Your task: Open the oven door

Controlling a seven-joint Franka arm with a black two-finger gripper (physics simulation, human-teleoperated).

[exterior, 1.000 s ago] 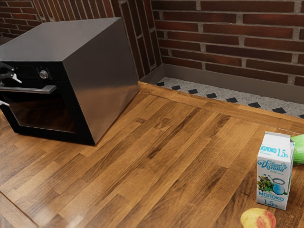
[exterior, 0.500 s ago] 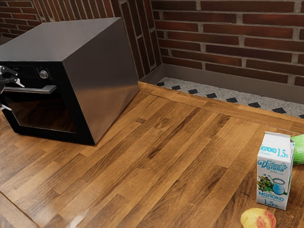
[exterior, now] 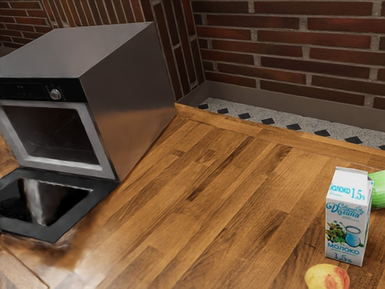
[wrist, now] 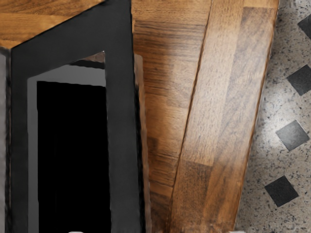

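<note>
Seeing the oven door [exterior: 48,201] lowered on the near side of the oven [exterior: 129,102], at the exterior view's left, partly cut off, I can't tell my gripper's state.

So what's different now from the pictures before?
The black door with a glass window on the boxy grey metal oven swung outward and down, from shut to open. The oven, blue-and-white milk carton and round yellow-and-red fruit stayed put.
</note>
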